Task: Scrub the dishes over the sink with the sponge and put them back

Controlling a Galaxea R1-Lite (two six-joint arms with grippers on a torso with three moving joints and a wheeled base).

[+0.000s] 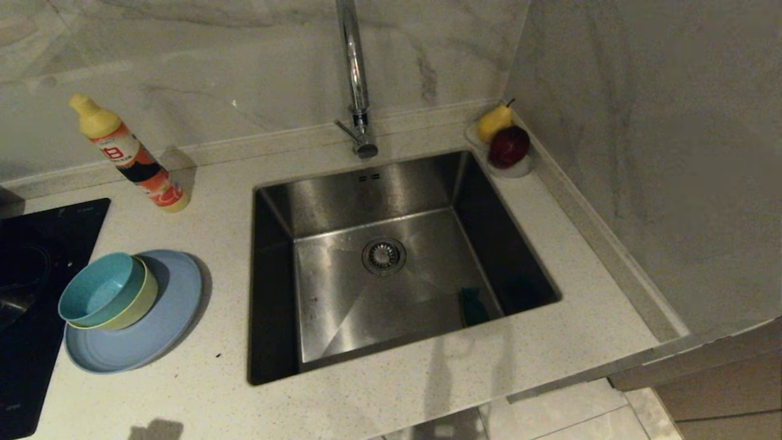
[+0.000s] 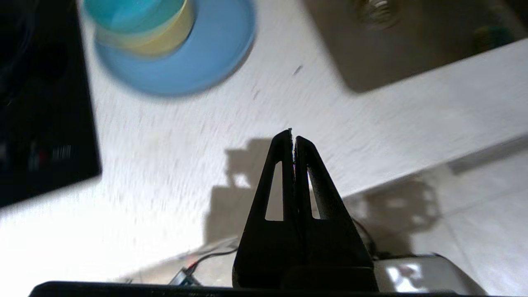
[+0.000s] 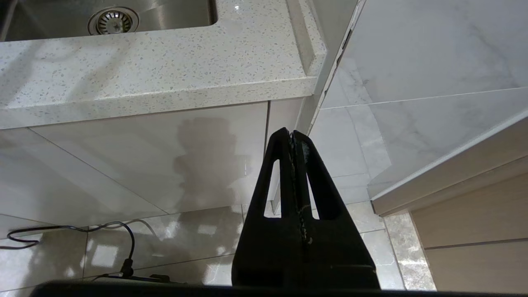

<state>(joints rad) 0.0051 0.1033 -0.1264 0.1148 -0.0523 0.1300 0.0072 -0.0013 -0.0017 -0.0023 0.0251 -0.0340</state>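
The dishes stand stacked on the counter left of the sink (image 1: 287, 287): a teal bowl (image 1: 96, 294) nested in a yellow bowl (image 1: 137, 302) on a pale blue plate (image 1: 165, 318). In the left wrist view the same stack shows, teal bowl (image 2: 132, 12) in the yellow bowl (image 2: 165, 39) on the plate (image 2: 214, 53). The sponge (image 1: 473, 305), dark green side showing, lies in the sink's near right corner. Neither arm appears in the head view. My left gripper (image 2: 292, 134) is shut and empty over the counter's front edge. In front of the counter, above the level of its top, my right gripper (image 3: 292, 133) is shut and empty.
A tall chrome tap (image 1: 357, 79) rises behind the sink. A dish-soap bottle (image 1: 131, 156) leans at the back left, beside the black cooktop (image 1: 36, 293). A pear (image 1: 493, 122) and a red apple (image 1: 508, 146) sit in a clear dish at the back right corner.
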